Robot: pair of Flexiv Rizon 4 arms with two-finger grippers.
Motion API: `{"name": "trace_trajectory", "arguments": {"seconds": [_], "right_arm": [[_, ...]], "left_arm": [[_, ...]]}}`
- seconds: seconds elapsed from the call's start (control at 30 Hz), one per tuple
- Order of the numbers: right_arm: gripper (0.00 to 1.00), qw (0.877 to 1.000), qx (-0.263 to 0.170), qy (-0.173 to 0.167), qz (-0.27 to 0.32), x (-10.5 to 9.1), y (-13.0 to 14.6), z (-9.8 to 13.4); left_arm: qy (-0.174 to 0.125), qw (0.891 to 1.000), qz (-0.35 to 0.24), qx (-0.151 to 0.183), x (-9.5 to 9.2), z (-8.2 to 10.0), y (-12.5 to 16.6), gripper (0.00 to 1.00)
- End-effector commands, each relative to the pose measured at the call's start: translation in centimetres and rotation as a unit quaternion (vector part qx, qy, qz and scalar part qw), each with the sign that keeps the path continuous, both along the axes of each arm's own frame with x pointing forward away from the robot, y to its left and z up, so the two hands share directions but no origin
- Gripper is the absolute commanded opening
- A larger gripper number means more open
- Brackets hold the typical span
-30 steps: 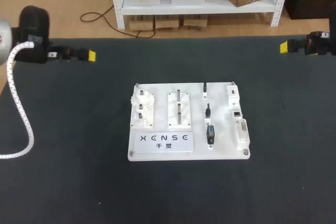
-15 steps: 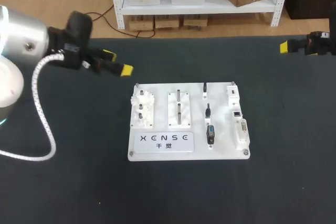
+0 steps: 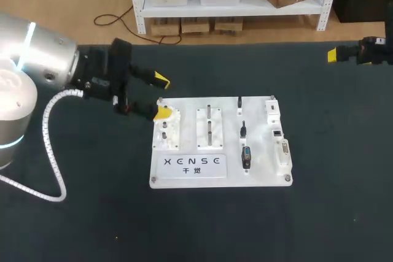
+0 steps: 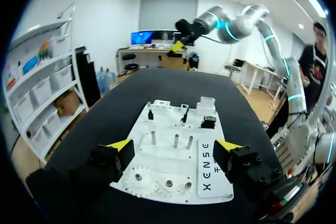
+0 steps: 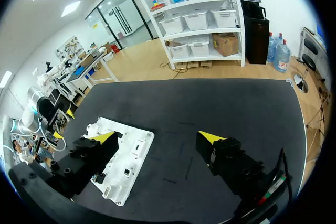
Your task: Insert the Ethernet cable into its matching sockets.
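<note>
Matte black table point(image 3: 73, 225) bearing a white rectangular plastic board point(image 3: 190, 179), small black cable plugs point(image 3: 245, 156) mid-board beside white sockets point(image 3: 277, 133); left end effector point(image 3: 161, 97) released over the board's far-left corner, right end effector point(image 5: 157, 136) released, well apart.

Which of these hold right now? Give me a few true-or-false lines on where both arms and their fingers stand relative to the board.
1. The left gripper is above the gear corner of the white board. True.
2. Its fingers are shut on a cable. False: they stand open with nothing between them.
3. The right gripper is over the board. False: it is at the far right edge of the table, apart from the board.
4. The right gripper's fingers are open and empty. True.
</note>
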State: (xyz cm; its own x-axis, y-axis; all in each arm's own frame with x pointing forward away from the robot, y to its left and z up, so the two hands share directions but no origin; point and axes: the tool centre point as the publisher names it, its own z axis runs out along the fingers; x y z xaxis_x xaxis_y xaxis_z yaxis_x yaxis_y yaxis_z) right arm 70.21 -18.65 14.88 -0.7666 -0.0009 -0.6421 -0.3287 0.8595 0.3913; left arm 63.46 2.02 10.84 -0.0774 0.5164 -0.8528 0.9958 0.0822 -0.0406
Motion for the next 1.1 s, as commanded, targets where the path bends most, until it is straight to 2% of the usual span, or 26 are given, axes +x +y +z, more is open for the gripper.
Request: {"name": "trace_trajectory", "arguments": {"seconds": [0.03, 0.4, 0.6, 1.1], "right_arm": [[1.0, 1.0, -0.001, 0.0, -0.001, -0.1, 0.0, 0.1], [1.0, 1.0, -0.001, 0.0, -0.001, -0.1, 0.0, 0.1], [1.0, 1.0, -0.001, 0.0, -0.001, -0.1, 0.0, 0.1], [1.0, 1.0, -0.001, 0.0, -0.001, -0.1, 0.0, 0.1]], "left_arm": [[-0.035, 0.997, -0.068, -0.031, 0.1, -0.9, -0.6, 1.0], [-0.026, 0.998, -0.052, -0.017, -1.8, -2.4, -1.3, 1.0], [-0.02, 0.999, -0.042, -0.02, -2.5, -3.0, -1.3, 1.0], [-0.022, 0.999, -0.034, -0.02, -2.7, -3.0, -1.4, 1.0]]}}
